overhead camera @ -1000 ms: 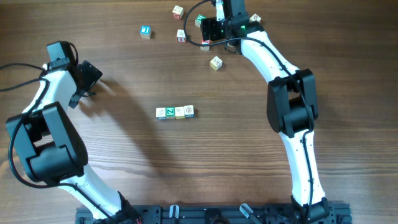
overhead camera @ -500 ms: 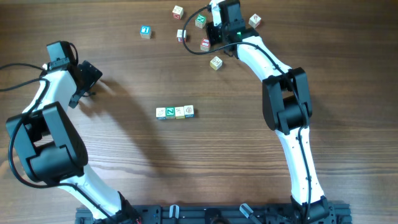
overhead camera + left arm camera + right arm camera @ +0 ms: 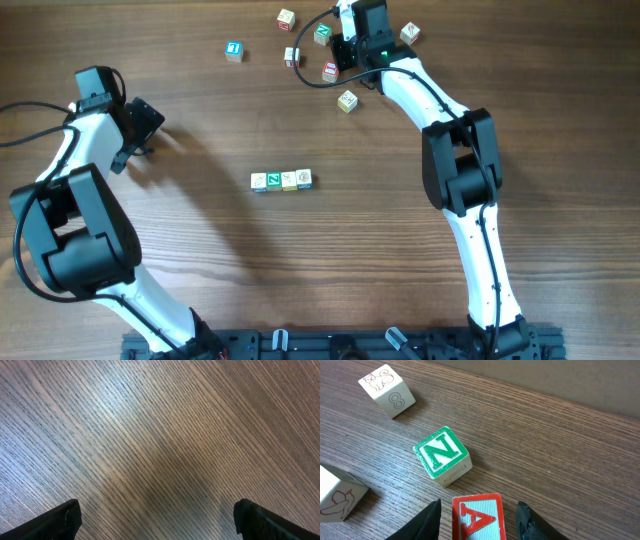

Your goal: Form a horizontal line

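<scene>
**Now straddling a red A cube, with the row waiting mid-table**

Plainly, the right gripper (image 3: 479, 509) is the working one. It is at the far edge of the table (image 3: 360, 250), among the loose cubes. Its jaws stand apart, one on each side of the red A cube (image 3: 476, 521). In the right wrist view a strip of bare wood shows between each finger and the cube's sides, so this reads as a straddle and not yet a clamp. The cube sits roughly square between the fingers, which probably explains the approach angle: flat sides give the pads a clean bite.

Just beyond it lies the green N cube (image 3: 442, 455), turned at a slant and close enough to be nudged if the jaws drift. The cat cube (image 3: 386, 390), marked with an 8, is farther off. Another pale cube (image 3: 335, 495) sits at the left edge of that view.

Meanwhile the horizontal line (image 3: 281, 180) lies near the middle of the table, four cubes touching side to side and well apart from the scatter. Both ends of the row are free, so either looks able to take a fifth cube.

Over on the left, the left gripper (image 3: 157, 522) hovers with its jaws spread wide above bare wood, holding nothing. Parked there, it seems to be keeping out of the other arm's way.

Likely next comes closing on the A and carrying it to the row. The risk is bumping the placed cubes out of line.
</scene>
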Robot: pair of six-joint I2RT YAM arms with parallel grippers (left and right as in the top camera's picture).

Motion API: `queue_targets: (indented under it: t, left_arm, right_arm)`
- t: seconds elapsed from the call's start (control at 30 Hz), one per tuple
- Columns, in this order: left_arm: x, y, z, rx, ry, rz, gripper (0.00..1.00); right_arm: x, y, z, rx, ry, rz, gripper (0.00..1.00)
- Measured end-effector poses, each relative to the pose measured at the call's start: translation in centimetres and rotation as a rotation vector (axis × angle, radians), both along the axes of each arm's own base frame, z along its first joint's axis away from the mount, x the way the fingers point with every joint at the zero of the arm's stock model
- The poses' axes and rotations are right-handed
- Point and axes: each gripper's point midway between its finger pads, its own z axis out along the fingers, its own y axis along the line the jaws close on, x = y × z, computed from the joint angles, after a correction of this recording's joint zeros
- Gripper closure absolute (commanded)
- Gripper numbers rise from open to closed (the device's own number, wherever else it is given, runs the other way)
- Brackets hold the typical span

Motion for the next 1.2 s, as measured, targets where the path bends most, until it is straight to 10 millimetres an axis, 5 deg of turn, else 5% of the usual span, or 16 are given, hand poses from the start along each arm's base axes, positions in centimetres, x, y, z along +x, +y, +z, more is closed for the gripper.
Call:
queue_targets:
  t: [0.2, 0.3, 0.37, 0.43, 0.47, 0.73, 1.03, 1.2]
  left_arm:
    - [0.0, 0.0, 0.0, 0.0, 0.0, 0.0, 0.0]
    - [0.0, 0.0, 0.0, 0.0, 0.0, 0.0, 0.0]
    - [0.0, 0.0, 0.0, 0.0, 0.0, 0.0, 0.0]
    - [0.0, 0.0, 0.0, 0.0, 0.0, 0.0, 0.0]
    - [0.0, 0.0, 0.0, 0.0, 0.0, 0.0, 0.0]
    - [0.0, 0.0, 0.0, 0.0, 0.001, 0.0, 0.0]
    - [0.0, 0.0, 0.0, 0.0, 0.0, 0.0, 0.0]
    - [0.0, 0.0, 0.0, 0.0, 0.0, 0.0, 0.0]
  right_arm:
    - [0.6, -0.6, 1.3, -0.019, -0.038, -0.017, 0.81]
    - [0.4, -1.4, 2.7, -0.024, -0.031, -0.031, 0.63]
    - [0.3, -1.9, 6.3, -0.018, -0.06, -0.041, 0.43]
    - [0.1, -2.0, 11.3, -0.001, -0.129, -0.038, 0.4]
    - [-0.2, -2.1, 12.3, -0.007, -0.131, -0.033, 0.39]
    - [-7.6, -6.9, 4.4, -0.065, 0.359, -0.202, 0.21]
    - [-12.8, -8.4, 2.2, -0.094, 0.605, -0.312, 0.09]
    - [-13.6, -8.5, 2.0, -0.089, 0.642, -0.325, 0.0]
